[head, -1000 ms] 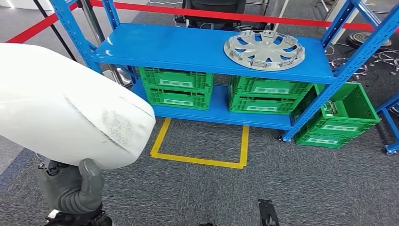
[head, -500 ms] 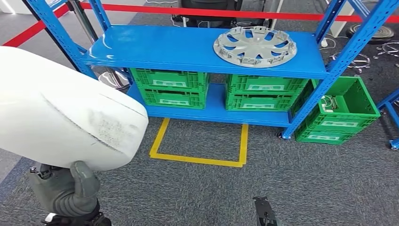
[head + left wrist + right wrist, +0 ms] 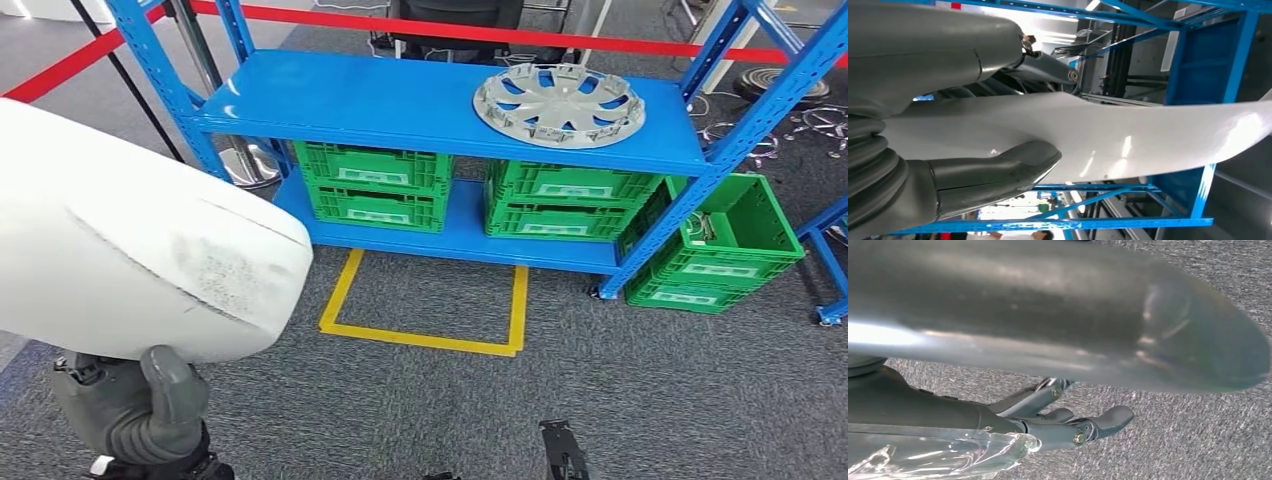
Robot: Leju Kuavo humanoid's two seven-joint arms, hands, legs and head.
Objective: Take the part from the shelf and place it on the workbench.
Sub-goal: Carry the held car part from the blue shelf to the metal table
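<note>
A large white curved part covers the left of the head view, and my left hand grips it from below at its near edge. In the left wrist view the thick grey thumb presses on the part's glossy white surface, with darker fingers on the other side. My right hand hangs over the grey carpet with its dark fingers stretched out and nothing in them.
A blue shelf rack stands ahead with a grey wheel cover on its top board and green crates below. Another green crate sits on the floor at the right. A yellow taped square marks the carpet.
The whole picture swayed left and then back right, so the camera moved. The white part stays in my left hand, which sits a little lower and further left in the picture.
</note>
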